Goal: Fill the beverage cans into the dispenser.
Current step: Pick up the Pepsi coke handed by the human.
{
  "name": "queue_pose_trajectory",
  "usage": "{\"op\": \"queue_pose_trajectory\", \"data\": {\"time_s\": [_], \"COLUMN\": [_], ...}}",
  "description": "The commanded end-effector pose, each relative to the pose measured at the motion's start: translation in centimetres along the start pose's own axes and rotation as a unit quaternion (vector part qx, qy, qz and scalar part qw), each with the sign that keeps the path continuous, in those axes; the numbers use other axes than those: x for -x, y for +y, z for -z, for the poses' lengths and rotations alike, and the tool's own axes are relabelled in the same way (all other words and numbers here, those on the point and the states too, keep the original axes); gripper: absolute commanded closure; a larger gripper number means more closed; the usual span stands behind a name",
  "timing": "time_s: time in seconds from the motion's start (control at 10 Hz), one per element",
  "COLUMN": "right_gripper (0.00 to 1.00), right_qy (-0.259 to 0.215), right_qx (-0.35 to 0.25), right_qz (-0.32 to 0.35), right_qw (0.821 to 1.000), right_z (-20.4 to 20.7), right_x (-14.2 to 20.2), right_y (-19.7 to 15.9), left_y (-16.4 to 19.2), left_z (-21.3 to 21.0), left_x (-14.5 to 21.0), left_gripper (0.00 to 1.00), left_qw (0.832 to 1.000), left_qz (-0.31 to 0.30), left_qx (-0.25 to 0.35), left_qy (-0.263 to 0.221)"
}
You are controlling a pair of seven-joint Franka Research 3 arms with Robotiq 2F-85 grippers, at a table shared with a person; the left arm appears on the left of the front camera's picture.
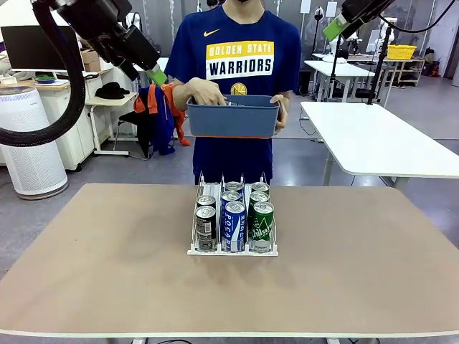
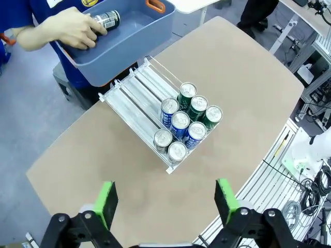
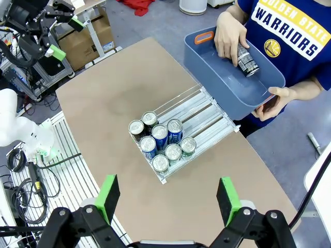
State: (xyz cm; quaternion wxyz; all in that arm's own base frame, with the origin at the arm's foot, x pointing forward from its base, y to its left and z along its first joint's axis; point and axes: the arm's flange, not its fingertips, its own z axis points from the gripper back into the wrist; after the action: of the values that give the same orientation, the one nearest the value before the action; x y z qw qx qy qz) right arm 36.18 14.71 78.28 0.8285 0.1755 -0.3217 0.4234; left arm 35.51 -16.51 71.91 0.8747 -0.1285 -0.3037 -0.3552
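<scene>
The white wire dispenser [image 1: 197, 247] stands mid-table, holding several beverage cans [image 1: 234, 215]: two black in the left lane, three blue-and-white in the middle, three green on the right. From above, the dispenser [image 2: 135, 98] [image 3: 207, 116] shows bare lanes behind the cans [image 2: 187, 121] [image 3: 160, 142]. The person's hand grips a black can [image 2: 107, 19] [image 3: 247, 59] inside a blue-grey bin [image 1: 233, 120]. My left gripper [image 1: 155, 74] [image 2: 166, 200] and right gripper [image 1: 336, 27] [image 3: 168, 199] hang high above the table, both open and holding nothing.
The person stands at the far edge, holding the bin [image 3: 207, 67] with one hand [image 3: 279, 95] under its rim. White tables [image 1: 380, 136] stand behind on the right and an air purifier [image 1: 29, 143] on the left. Bare tabletop [image 1: 93, 265] surrounds the dispenser.
</scene>
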Motion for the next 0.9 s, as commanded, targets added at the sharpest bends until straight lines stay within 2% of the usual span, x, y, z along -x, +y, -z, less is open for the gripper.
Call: {"op": "queue_pose_trajectory", "data": {"time_s": [0.0,0.4,0.8], "right_gripper": [0.0,0.0,0.0], "right_qy": [0.003,0.003,0.003], "right_qx": [-0.004,-0.004,-0.004], "right_qz": [-0.001,-0.001,-0.001], "right_qw": [1.0,1.0,1.0], "right_z": [0.0,0.0,0.0], "right_x": [0.1,0.1,0.1], "right_y": [0.1,0.1,0.1], "left_y": [1.0,0.5,0.2], "left_z": [-1.9,-3.8,-3.6], "left_x": [-0.8,-1.2,-1.6], "left_gripper": [0.0,0.0,0.0], "left_qw": [1.0,0.999,1.0], "left_qz": [0.023,0.028,0.016], "left_qx": [-0.001,-0.016,-0.011], "left_qy": [-0.004,-0.018,-0.024]}}
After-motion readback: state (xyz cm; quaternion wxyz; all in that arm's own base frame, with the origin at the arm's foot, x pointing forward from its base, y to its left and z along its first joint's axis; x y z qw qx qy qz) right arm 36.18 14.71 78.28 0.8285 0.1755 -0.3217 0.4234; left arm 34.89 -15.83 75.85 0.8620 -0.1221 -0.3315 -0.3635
